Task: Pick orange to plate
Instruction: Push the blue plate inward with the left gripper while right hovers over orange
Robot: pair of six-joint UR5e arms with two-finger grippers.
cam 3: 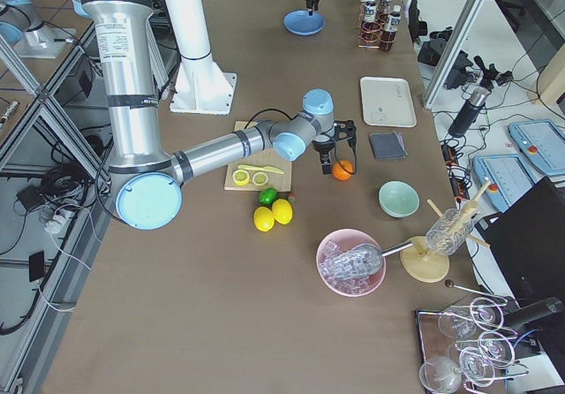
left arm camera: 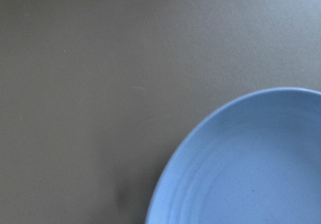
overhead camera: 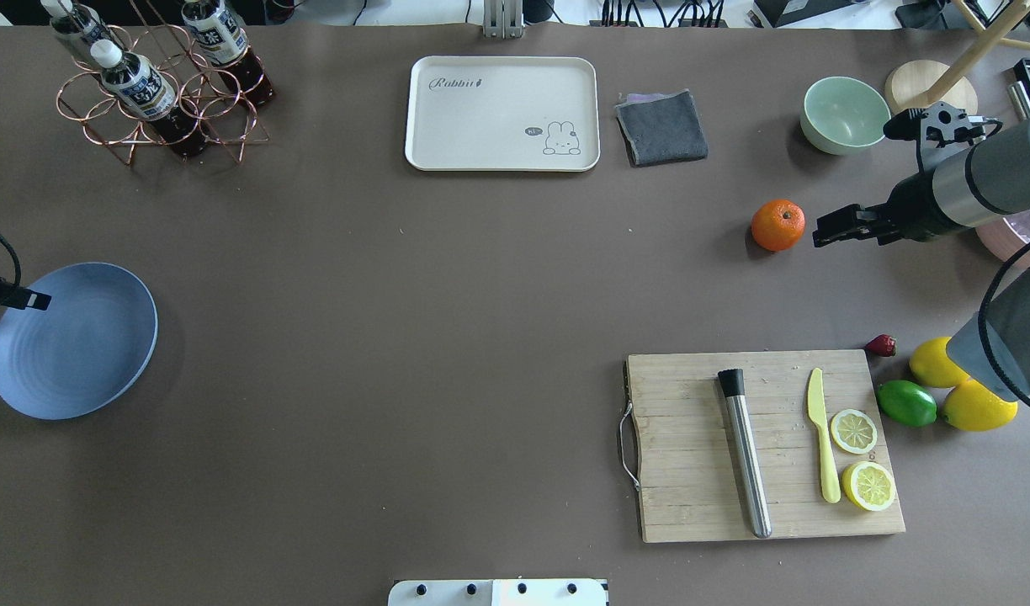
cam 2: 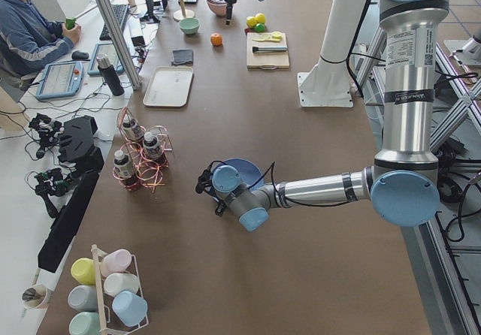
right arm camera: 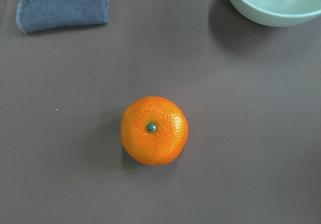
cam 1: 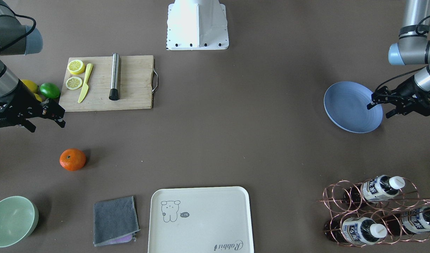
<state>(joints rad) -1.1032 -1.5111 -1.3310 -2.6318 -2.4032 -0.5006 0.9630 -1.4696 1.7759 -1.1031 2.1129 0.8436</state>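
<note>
- Sitting on the bare brown worktop (overhead camera: 414, 320), the orange (overhead camera: 777, 225) is stem spot up and untouched, in the right half of the overhead view.
- In that view a mint-green bowl (overhead camera: 843, 114) lies at the orange's 1 o'clock, a grey cloth (overhead camera: 662, 128) at its 10 o'clock and a wooden cutting board (overhead camera: 767, 446) at its 6 o'clock. All three are apart from it.
- The right gripper (cam 1: 48, 125) hangs above the worktop near the orange, at its 3 o'clock in the overhead view, and does not touch it. Its wrist camera looks straight down on the fruit, which sits mid-frame.
- Its jaws stand spread apart in the front-facing view, with nothing between them.
- The plate (overhead camera: 73, 341) lies flat at the orange's 9 o'clock, near the worktop's left end and well apart from the fruit.
- The left gripper (cam 1: 380, 109) hovers over the plate's rim, at the plate's 10 o'clock in the overhead view. Its jaws are parted and hold nothing.
</note>
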